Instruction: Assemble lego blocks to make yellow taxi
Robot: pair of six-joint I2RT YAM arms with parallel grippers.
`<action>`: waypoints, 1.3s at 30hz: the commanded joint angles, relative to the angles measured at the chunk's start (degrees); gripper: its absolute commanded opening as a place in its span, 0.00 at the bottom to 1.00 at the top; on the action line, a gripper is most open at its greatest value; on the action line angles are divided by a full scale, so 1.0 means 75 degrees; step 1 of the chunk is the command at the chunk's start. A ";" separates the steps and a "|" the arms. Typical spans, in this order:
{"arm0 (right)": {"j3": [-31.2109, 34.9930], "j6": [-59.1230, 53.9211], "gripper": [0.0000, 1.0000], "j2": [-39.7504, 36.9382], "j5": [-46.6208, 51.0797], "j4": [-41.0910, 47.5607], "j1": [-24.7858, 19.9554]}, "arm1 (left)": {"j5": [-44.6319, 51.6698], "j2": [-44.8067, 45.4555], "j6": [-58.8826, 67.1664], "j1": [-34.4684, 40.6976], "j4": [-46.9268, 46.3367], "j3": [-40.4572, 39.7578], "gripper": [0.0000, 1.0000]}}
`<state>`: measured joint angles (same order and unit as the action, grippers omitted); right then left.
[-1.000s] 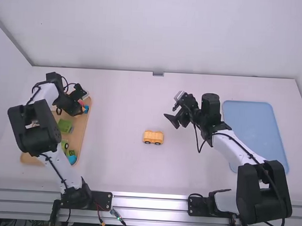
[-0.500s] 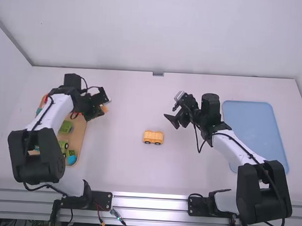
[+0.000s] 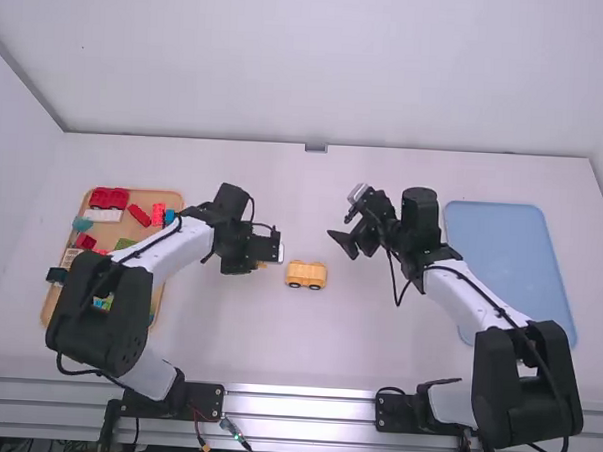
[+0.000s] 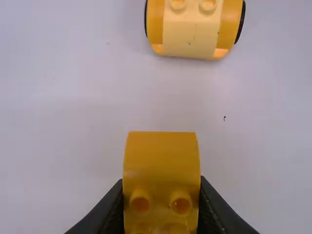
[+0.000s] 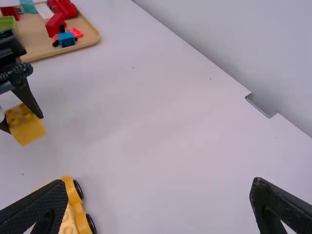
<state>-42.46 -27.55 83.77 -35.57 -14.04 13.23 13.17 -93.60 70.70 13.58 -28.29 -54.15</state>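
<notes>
I can't read any words, labels, brands, numbers or signs here.
</notes>
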 commanded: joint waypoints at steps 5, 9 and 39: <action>0.0006 -0.0181 0.99 -0.0140 -0.0047 0.0251 -0.0017 | 0.0376 -0.0277 -0.0105 -0.0090 0.0111 0.0122 0.08; 0.0006 -0.0178 0.99 -0.0140 -0.0050 0.0291 -0.0017 | 0.0562 -0.0743 -0.0111 -0.0023 0.0067 -0.0105 0.08; 0.0006 -0.0181 0.99 -0.0140 -0.0073 0.0338 -0.0015 | 0.0699 -0.1649 -0.0082 -0.0012 -0.0146 -0.0694 0.99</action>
<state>-42.46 -28.75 83.77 -35.59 -11.62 13.23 17.37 -105.54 69.91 13.41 -28.93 -57.91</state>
